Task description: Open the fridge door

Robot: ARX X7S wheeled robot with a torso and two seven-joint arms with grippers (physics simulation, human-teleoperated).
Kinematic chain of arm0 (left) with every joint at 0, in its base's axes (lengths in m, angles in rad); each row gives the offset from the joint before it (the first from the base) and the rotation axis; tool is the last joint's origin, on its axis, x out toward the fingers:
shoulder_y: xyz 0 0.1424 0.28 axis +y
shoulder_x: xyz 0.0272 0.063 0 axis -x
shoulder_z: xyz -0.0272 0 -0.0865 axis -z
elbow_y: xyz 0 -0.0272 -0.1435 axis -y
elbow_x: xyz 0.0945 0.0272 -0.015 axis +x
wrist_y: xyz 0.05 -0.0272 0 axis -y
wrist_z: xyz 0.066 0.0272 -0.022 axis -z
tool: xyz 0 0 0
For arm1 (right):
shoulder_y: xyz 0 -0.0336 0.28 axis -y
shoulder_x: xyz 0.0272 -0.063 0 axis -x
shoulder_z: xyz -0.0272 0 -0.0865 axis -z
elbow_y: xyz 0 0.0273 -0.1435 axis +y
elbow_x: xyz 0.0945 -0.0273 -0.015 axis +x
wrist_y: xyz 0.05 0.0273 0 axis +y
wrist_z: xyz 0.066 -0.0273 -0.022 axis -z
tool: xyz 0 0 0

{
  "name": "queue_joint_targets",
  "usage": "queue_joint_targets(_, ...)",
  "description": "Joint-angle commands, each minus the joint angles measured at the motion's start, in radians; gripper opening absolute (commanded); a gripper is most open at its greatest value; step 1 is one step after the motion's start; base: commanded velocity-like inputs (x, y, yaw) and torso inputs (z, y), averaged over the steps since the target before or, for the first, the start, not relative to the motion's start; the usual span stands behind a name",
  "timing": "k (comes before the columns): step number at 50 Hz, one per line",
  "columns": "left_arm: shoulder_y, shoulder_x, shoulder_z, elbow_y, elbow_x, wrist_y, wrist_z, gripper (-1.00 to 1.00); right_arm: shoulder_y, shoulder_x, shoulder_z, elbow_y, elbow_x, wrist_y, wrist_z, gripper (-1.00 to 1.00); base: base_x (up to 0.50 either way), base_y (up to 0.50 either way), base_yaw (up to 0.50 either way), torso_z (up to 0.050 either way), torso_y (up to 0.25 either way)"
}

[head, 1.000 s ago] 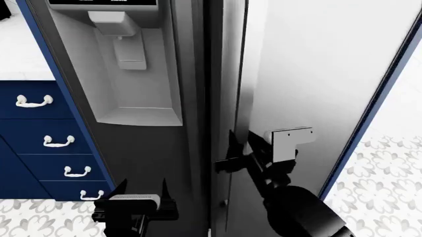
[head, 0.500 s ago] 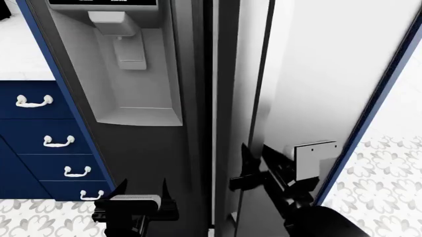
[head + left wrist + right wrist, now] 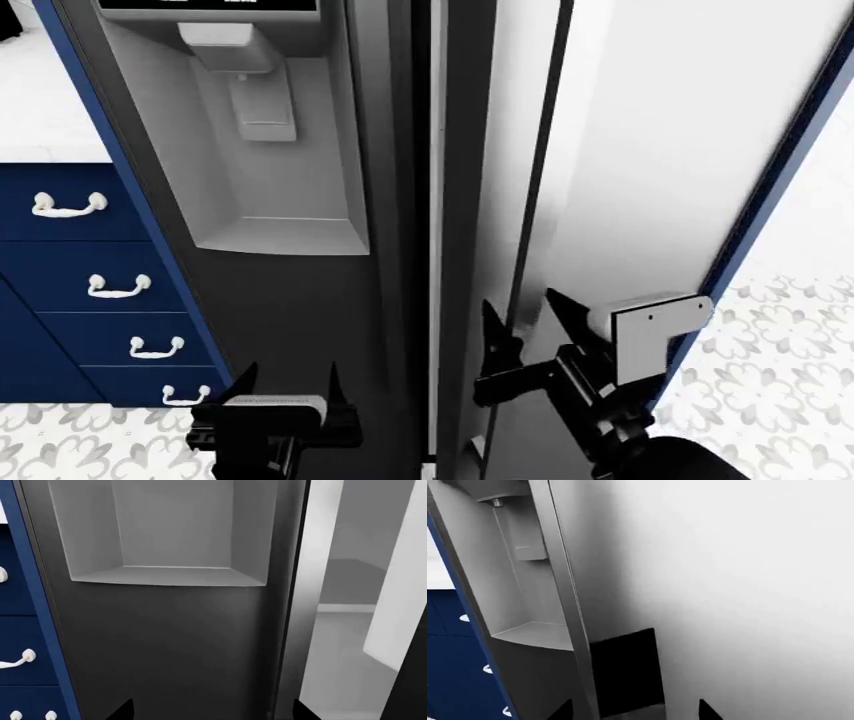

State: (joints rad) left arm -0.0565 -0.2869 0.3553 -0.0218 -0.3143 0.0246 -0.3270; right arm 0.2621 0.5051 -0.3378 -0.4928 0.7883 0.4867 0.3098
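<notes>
a head camera looked down at a side-by-side fridge. the fridge door (image 3: 667, 180), on the robot's right, stood partly ajar, its pale face angled outward, with a gap showing beside the dispenser door (image 3: 254, 150). the right gripper (image 3: 523, 330) sat at the door's opening edge, fingers spread; whether it gripped anything could not be told. the left gripper (image 3: 283, 385) hung low before the dispenser door, jaws apart and empty. blue drawers (image 3: 80, 290) stood further left. the likely risk: the fingers sliding off the smooth edge as the door swung wider, leaving it half open.
</notes>
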Motion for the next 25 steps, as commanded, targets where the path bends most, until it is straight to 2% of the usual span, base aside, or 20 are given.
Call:
queue_joint_targets(1, 0.000, -0.003, 0.004, 0.003, -0.001, -0.002, -0.004, 1.00, -0.041, 0.020, 0.021, -0.073, -0.058, -0.078, 0.001, 1.00, 0.00, 0.00, 0.00, 0.000, 0.000)
queue_joint_targets(13, -0.003, -0.004, 0.008, 0.000, -0.002, -0.001, -0.007, 1.00, -0.074, 0.031, 0.009, -0.152, -0.204, -0.182, 0.005, 1.00, 0.00, 0.00, 0.00, 0.000, 0.000)
queue_joint_targets(14, -0.005, -0.003, 0.009, -0.002, -0.002, -0.002, -0.007, 1.00, -0.088, 0.033, 0.016, -0.173, -0.237, -0.236, -0.007, 1.00, 0.00, 0.00, 0.00, 0.000, 0.000)
queue_joint_targets(18, -0.005, -0.005, 0.009, 0.000, -0.003, -0.002, -0.008, 1.00, -0.089, 0.039, -0.020, -0.193, -0.272, -0.286, -0.065, 1.00, 0.00, 0.00, 0.00, 0.000, 0.000)
queue_joint_targets(25, -0.003, -0.007, 0.011, 0.001, -0.004, -0.001, -0.010, 1.00, -0.059, 0.032, -0.092, -0.198, -0.309, -0.311, -0.141, 1.00, 0.00, 0.00, 0.00, 0.000, 0.000)
